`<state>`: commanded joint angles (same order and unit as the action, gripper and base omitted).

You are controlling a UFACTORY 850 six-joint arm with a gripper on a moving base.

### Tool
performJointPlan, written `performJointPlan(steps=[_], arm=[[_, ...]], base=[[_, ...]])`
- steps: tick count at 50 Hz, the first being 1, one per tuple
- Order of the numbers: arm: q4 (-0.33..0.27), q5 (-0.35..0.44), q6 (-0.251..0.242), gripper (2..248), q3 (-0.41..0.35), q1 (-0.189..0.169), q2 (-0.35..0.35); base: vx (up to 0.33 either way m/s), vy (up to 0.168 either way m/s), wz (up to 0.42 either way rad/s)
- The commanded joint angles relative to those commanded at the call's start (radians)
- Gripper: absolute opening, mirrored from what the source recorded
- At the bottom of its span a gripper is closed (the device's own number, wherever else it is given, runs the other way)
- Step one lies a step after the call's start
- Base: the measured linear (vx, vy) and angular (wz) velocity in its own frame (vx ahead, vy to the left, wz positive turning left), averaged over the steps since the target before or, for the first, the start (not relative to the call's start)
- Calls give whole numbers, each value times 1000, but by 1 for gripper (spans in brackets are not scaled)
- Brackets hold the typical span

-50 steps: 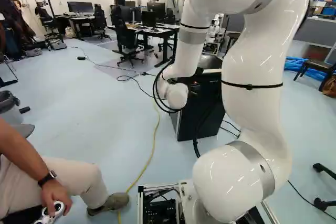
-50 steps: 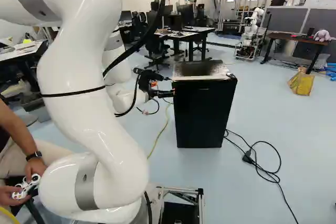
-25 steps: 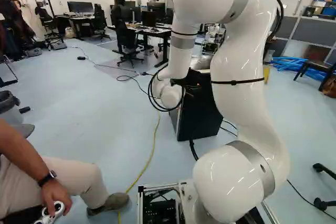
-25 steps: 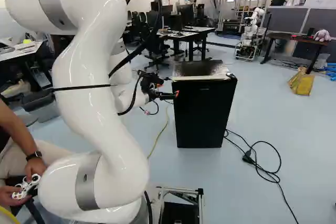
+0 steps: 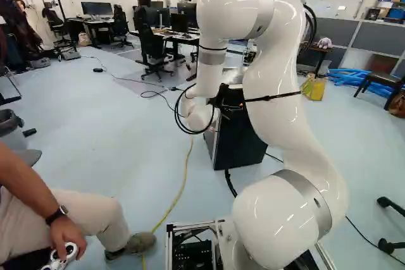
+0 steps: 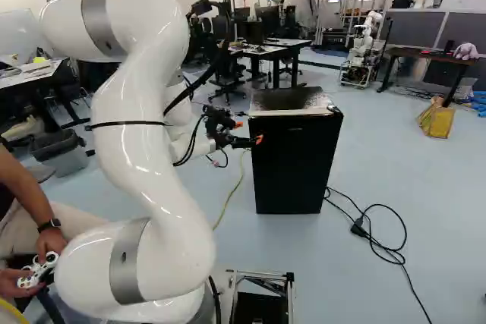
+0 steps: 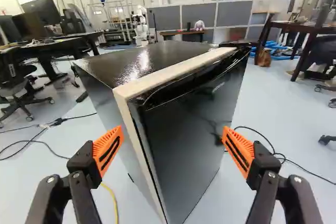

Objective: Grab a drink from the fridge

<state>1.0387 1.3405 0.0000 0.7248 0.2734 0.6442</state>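
In the right base view my gripper (image 6: 249, 132) is at the upper left edge of the black fridge (image 6: 292, 165), below its top; whether it touches is unclear. The wrist view shows the gripper (image 7: 173, 150) open, its orange pads (image 7: 108, 150) wide apart with the near corner of the fridge ahead between them. A pale strip runs along the top front edge, above a dark recess in the door (image 7: 184, 145). The fridge door is closed. No drink can be seen.
A cable (image 6: 387, 244) lies on the floor right of the fridge. Desks (image 6: 266, 49) and chairs stand behind it. Another robot (image 6: 364, 47) is at the back. A seated person (image 5: 69, 219) with a controller is close at the left.
My arm's elbow has come down and shifted left in the left base view, right in the right one. The gripper has turned and moved slightly, staying open. Base and fridge have not moved.
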Motion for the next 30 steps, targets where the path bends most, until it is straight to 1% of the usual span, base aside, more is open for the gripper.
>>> performJointPlan(steps=[4, 9, 30], arm=[[23, 11, 0, 247, 17, 3, 21], [37, 18, 0, 247, 35, 7, 40], [42, 20, 0, 247, 65, 10, 61]], base=[[0, 0, 0], [0, 0, 0], [0, 0, 0]])
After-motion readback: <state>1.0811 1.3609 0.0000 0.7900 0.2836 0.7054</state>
